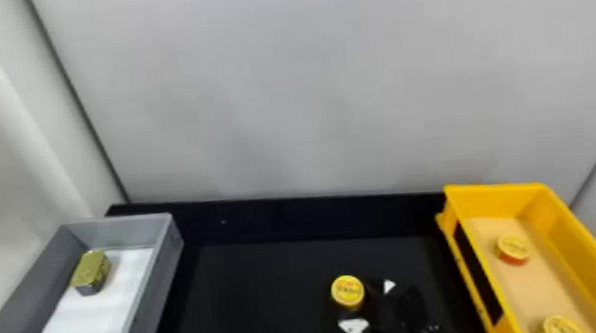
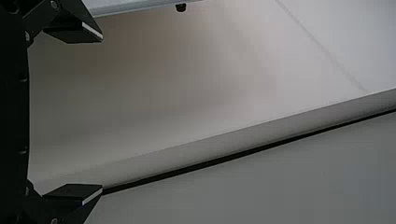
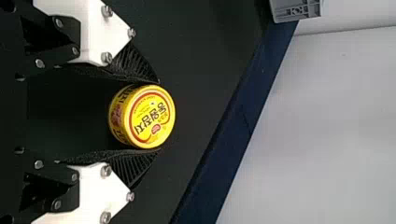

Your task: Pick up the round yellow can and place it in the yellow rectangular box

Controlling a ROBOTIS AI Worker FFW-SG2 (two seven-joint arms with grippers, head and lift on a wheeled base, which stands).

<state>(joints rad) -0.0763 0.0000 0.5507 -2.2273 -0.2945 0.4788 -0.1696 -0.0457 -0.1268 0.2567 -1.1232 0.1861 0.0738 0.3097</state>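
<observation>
Right gripper (image 1: pixel 353 300): clasped about the round yellow can (image 1: pixel 348 291), which sits upright between its fingertips; whether the can is off the surface, I cannot tell. Below the gripper spreads a black work surface (image 1: pixel 250 292), with a raised back edge (image 1: pixel 310 217) beyond, and past that a pale wall (image 1: pixel 307 102). Well to the gripper's left lies a grey box (image 1: pixel 166 238), white lining (image 1: pixel 106 302) on its floor and a gold-lidded rectangular tin (image 1: pixel 90 270) on top. To its right stands the yellow rectangular box (image 1: pixel 494 192), holding two round cans, one farther back (image 1: pixel 512 248), one nearer (image 1: pixel 560 327). The left gripper (image 2: pixel 102 113) has its fingers spread wide before pale panels (image 2: pixel 187 79).
</observation>
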